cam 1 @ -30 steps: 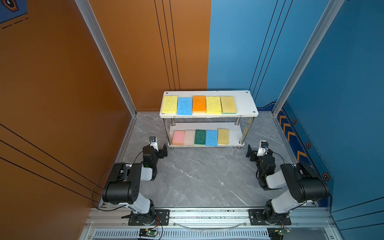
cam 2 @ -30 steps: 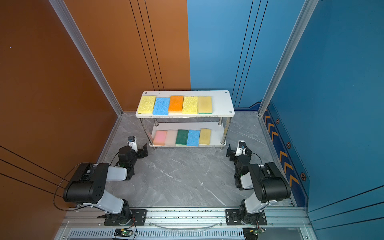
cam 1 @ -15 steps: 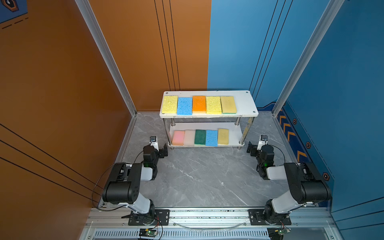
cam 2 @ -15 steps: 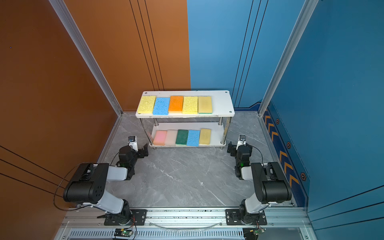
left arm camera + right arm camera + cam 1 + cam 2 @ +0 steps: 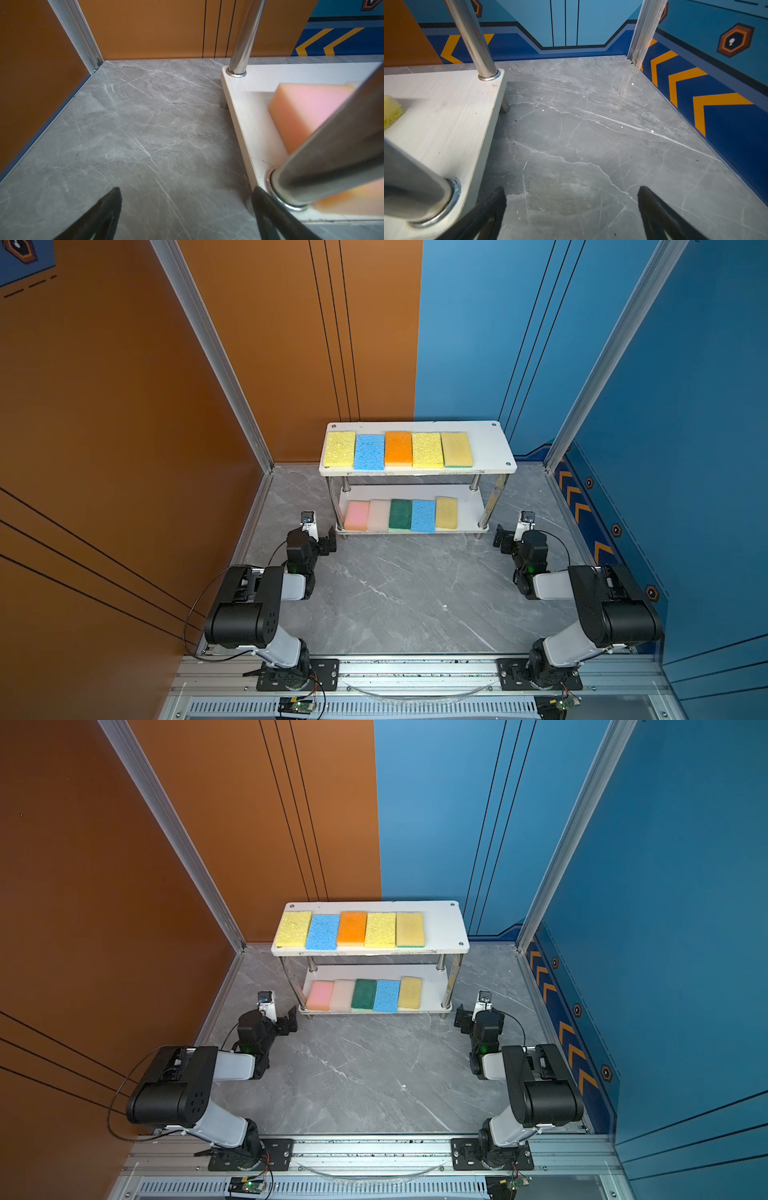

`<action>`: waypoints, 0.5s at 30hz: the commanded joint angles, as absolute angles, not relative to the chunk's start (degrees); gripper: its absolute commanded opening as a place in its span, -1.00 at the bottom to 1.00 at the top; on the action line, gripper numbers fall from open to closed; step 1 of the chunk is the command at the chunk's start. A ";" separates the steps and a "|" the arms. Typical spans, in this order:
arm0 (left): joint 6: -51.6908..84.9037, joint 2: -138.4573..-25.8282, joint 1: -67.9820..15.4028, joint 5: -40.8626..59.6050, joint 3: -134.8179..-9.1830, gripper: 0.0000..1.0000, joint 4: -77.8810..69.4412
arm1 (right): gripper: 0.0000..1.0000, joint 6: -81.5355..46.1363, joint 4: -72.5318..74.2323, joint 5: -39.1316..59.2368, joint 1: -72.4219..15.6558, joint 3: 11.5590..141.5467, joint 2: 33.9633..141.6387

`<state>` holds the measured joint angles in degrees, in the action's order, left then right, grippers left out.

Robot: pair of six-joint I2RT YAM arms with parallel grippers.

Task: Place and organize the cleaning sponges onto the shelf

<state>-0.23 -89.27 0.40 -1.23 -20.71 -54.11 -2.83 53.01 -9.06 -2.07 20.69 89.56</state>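
The shelf (image 5: 486, 448) stands at the back of the grey tabletop (image 5: 407, 593) and carries two rows of five, all lying flat and side by side. On the top board, from the left in both top views, are a yellow sponge (image 5: 340, 448), a blue sponge (image 5: 369, 452), an orange sponge (image 5: 398, 448), a second yellow sponge (image 5: 427, 450) and a pale sponge (image 5: 456, 449) with a green underside. On the lower board are a pink sponge (image 5: 356, 515), an off-white sponge (image 5: 379, 515), a green sponge (image 5: 400, 514), a lower blue sponge (image 5: 423, 516) and a lower pale sponge (image 5: 446, 512).

The left pincer (image 5: 187, 190) stands wide and empty, low over the tabletop. One of its fingers is just beside the shelf's near left leg, and I cannot tell whether it touches. The right pincer (image 5: 571, 188) is also wide and empty, near the shelf's near right corner but apart from it.
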 commanded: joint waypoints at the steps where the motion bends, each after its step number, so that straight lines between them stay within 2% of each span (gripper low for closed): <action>1: -0.93 -89.71 0.16 -0.26 -21.54 0.96 -53.44 | 0.99 -3.47 52.12 -8.64 -2.02 21.27 88.59; 15: -0.84 -89.74 0.26 -0.09 -21.78 0.96 -53.15 | 0.99 -3.52 52.17 -8.76 -2.02 21.27 88.59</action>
